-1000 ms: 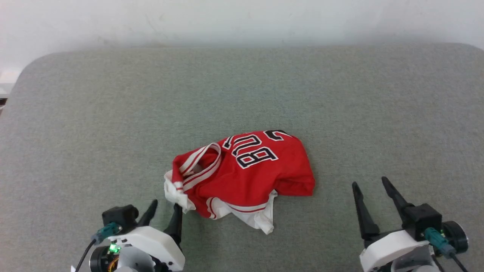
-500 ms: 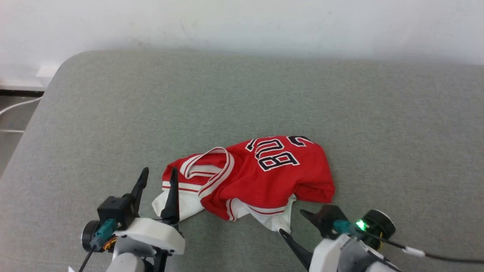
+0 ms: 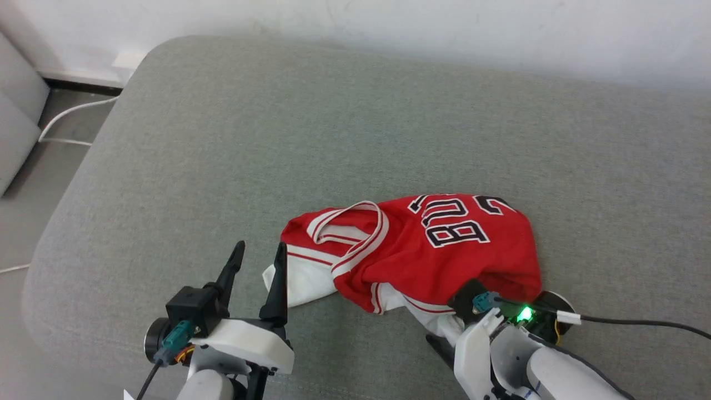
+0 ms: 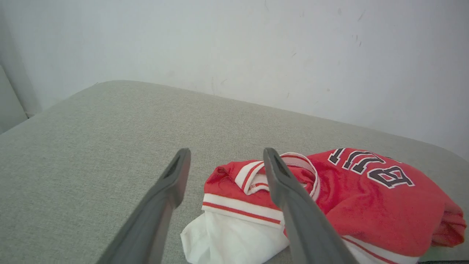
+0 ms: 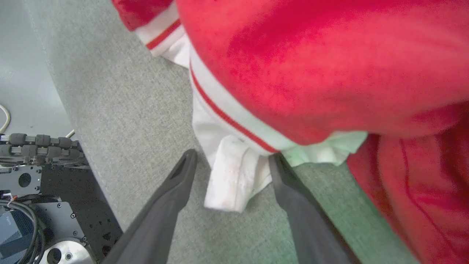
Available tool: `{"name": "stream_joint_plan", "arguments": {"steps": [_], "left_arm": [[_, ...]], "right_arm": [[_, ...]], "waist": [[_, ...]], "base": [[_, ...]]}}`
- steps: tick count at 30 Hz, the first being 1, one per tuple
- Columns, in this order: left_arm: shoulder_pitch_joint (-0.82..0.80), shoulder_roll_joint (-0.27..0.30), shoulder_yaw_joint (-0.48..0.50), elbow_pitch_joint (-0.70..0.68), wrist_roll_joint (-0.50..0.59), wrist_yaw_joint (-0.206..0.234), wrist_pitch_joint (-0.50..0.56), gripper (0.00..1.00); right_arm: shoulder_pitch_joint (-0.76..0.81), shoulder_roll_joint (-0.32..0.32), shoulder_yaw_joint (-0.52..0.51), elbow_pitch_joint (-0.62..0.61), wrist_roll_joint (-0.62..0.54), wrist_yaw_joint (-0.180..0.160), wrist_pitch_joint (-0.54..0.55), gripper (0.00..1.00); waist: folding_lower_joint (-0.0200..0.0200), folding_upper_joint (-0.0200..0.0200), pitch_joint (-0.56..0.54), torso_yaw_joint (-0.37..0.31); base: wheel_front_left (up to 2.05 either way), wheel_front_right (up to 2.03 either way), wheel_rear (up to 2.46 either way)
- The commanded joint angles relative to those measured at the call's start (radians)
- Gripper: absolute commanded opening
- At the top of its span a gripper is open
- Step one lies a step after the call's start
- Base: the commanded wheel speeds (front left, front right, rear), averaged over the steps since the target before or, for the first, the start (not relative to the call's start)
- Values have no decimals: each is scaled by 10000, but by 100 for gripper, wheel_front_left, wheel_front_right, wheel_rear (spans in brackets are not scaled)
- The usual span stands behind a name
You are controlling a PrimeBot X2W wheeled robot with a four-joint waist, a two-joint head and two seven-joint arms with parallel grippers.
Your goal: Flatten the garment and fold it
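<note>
The garment, a red jersey with white sleeves, striped trim and black lettering, lies crumpled on the grey cushion. My left gripper stands open just left of its white sleeve, with nothing between the fingers. In the left wrist view the left gripper points at the garment's collar and left edge. My right gripper is open, its two fingers on either side of the hanging end of a white sleeve. In the head view the right wrist covers the garment's near edge.
The cushion's rounded left edge drops to the floor, where a white cable lies. A pale wall runs along the back. The robot's dark base shows below the cushion's front edge. A black cable trails from the right wrist.
The head camera has swung, shifting the whole picture right. My left gripper opened wider beside the white sleeve. My right arm came in from the right to the garment's near edge.
</note>
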Motion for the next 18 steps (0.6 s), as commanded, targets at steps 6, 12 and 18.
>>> {"name": "stream_joint_plan", "arguments": {"steps": [6, 12, 18], "left_arm": [[-20, -186, 481, 135, 284, -244, -46, 100], [156, -225, 770, 288, 446, -396, -47, 100], [443, -274, 1046, 269, 534, -477, -47, 100]], "right_arm": [[-228, -54, 330, 947, 418, -11, -316, 0], [-92, -709, -438, 557, 733, -11, -903, 0], [687, -1823, -1943, -425, 890, -11, -382, 0]], "waist": [[0, 0, 53, 3], [0, 0, -398, -697], [0, 0, -803, -1415]], "base": [[0, 0, 0], [0, 0, 0], [0, 0, 0]]}}
